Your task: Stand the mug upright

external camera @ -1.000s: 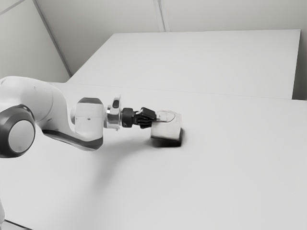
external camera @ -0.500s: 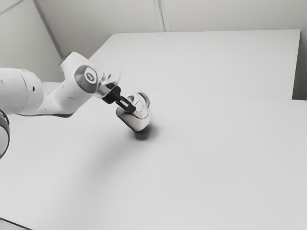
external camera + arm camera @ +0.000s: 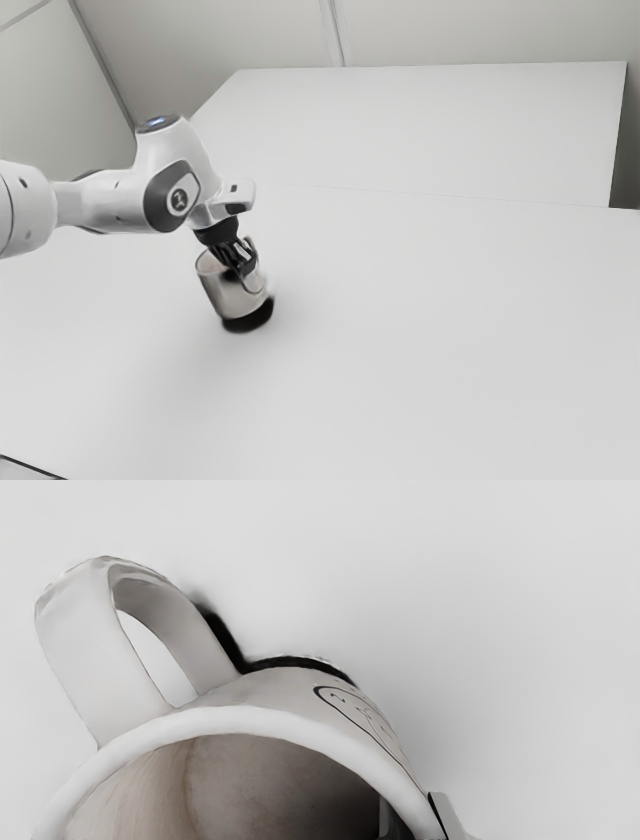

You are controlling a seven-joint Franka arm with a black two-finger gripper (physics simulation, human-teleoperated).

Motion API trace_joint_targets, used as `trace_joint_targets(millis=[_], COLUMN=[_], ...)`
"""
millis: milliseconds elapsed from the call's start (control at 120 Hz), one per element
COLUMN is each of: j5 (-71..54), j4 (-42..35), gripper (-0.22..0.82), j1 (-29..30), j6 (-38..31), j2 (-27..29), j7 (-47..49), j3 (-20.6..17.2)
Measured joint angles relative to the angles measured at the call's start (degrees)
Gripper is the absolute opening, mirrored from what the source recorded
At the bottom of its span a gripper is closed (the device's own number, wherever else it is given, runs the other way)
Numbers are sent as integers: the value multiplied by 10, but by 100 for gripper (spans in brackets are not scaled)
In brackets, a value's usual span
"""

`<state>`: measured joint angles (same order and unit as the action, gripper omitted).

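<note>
Mug (image 3: 228, 294), one, pale grey-white, with a looped handle (image 3: 72, 650), a thick white rim (image 3: 225, 720), a brownish-grey interior and a dark line drawing (image 3: 360, 712) on the outer wall. Position: over the near part of the table, at the end of the arm, mouth upward, body tilted, its top leaning toward the exterior view's left. Contact of base with table: cannot be told. Gripper (image 3: 242, 267), black, two-fingered: closed on the mug's wall, one finger (image 3: 394, 826) inside the mouth, the other finger (image 3: 448, 814) against the outside, the handle standing apart from both. Shadow (image 3: 250, 320), dark, close below the base. Arm (image 3: 105, 200), white with grey joint covers, entering from the exterior view's left and bending down to the mug. Table (image 3: 450, 350), broad, plain, pale grey. Wall (image 3: 470, 30), light grey, behind, with a vertical seam.
</note>
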<state>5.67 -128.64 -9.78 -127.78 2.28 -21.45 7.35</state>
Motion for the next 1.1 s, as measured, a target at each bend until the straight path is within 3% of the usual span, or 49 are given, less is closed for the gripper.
trace_joint_targets(millis=[167,408,617,733,833,975,1042,1100], j5=[-12,-15,-8,-7,-7,-6,-6,-7], j4=[-53,-76,-78,-77,-70,34,122,238], gripper=[-17,-17,27,40,48,53,55,56], j1=[-7,-4,-4,-3,1,4,2,-2], j6=[2,-16,-24,-24,-10,74,128,180], j2=[30,26,25,31,72,100,92,52], j7=[94,198,252,275,288,298,298,292], j3=[-38,-44,-44,-43,-43,-41,-39,-37])
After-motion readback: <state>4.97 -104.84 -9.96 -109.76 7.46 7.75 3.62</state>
